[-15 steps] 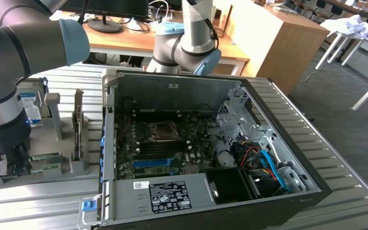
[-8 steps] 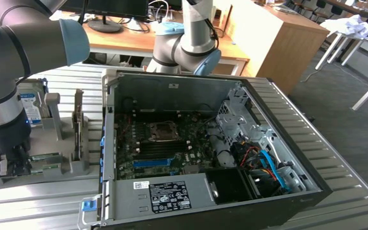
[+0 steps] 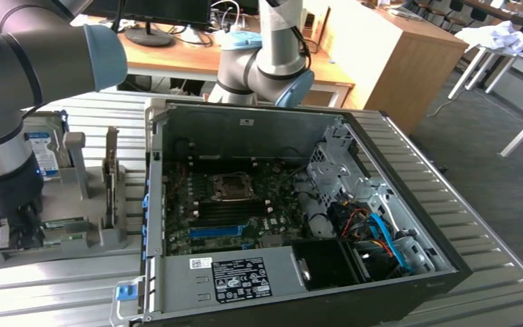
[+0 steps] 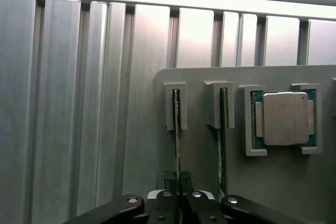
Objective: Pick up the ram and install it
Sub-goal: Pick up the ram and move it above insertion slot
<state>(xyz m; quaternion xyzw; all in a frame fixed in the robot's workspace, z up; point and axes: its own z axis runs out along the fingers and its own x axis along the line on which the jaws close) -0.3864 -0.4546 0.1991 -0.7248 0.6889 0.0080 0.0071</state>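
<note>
The table (image 4: 63, 103) is silver metal, ribbed in long parallel slats. The holder (image 4: 273, 182) is plain matt grey. The ram (image 4: 177, 145) shows a thin green edge, and the jaws are black. The processor (image 4: 285, 118) has a silver cap over a blue-green board. The computer case (image 3: 425, 286) is black outside and grey inside, with a dark green motherboard (image 3: 234, 211) and blue cables (image 3: 384, 238). The arm (image 3: 25, 41) is grey with pale blue caps.

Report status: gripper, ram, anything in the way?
Gripper shut on ram. Ram stands edge-up in its holder slot. Second stick alongside, apart; nothing blocks.
</note>
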